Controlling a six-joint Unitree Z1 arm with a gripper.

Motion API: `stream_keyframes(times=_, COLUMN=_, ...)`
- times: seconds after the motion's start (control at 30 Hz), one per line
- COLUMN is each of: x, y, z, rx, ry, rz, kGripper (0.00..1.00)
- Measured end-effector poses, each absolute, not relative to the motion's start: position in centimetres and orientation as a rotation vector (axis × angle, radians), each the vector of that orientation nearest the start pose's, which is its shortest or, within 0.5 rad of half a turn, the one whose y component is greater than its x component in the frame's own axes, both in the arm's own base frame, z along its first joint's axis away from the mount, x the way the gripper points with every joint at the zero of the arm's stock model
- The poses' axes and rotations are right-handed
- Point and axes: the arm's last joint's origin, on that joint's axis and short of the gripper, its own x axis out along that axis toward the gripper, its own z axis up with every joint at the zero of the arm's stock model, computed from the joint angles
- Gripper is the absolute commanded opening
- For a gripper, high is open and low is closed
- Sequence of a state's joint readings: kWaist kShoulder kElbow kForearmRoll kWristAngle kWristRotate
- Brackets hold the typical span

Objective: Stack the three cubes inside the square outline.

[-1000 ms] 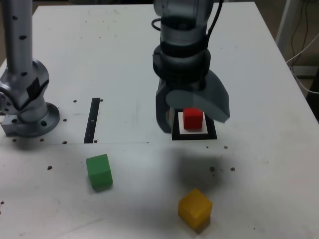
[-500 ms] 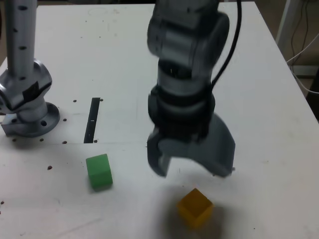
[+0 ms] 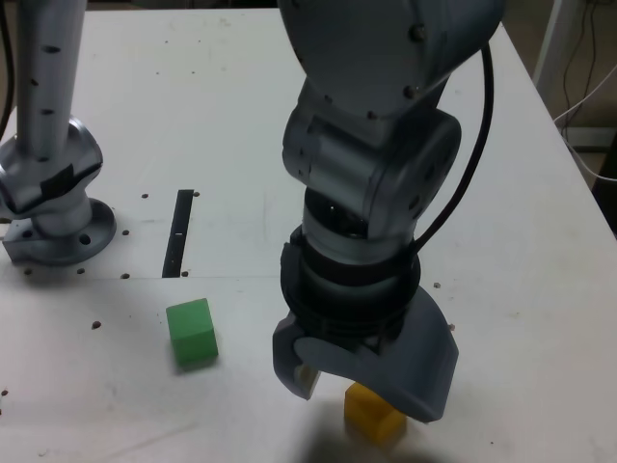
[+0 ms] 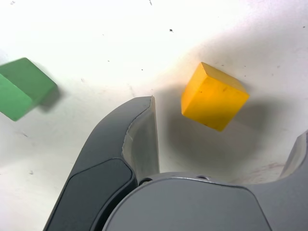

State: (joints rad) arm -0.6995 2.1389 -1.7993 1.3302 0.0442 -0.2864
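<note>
yellow cube [image 4: 214,98] next in line

yellow cube sits on the desk [image 3: 231,415], turned at an angle, near the wide-open, empty claw [image 4: 230,115]. the step looks like lining up a grasp; the next move likely wants a slight twist, then lowering with fingers astride it.

1. Claw [image 4: 228,139]: wide open; yellow cube [image 4: 214,98] ahead, between the finger lines, bench [image 4: 159,53] bare around it.
2. Green cube [image 4: 24,89] well apart, outside the jaws.
</note>
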Motion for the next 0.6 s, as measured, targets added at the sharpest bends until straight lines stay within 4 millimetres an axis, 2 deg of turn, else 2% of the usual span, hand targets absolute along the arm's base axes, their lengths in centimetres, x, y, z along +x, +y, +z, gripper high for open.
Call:
stream_keyframes(times=0.13, x=30.88, y=-25.48, z=26.15, rx=0.460, ry=1.610, rz=-0.316, kGripper=1.00)
stream_keyframes(times=0.5, x=30.79, y=-25.07, z=25.73, rx=0.755, ry=1.569, rz=-0.606, kGripper=0.99)
stream_keyframes(times=0.6, x=30.73, y=-24.98, z=25.76, rx=0.768, ry=1.567, rz=-0.610, kGripper=0.99)
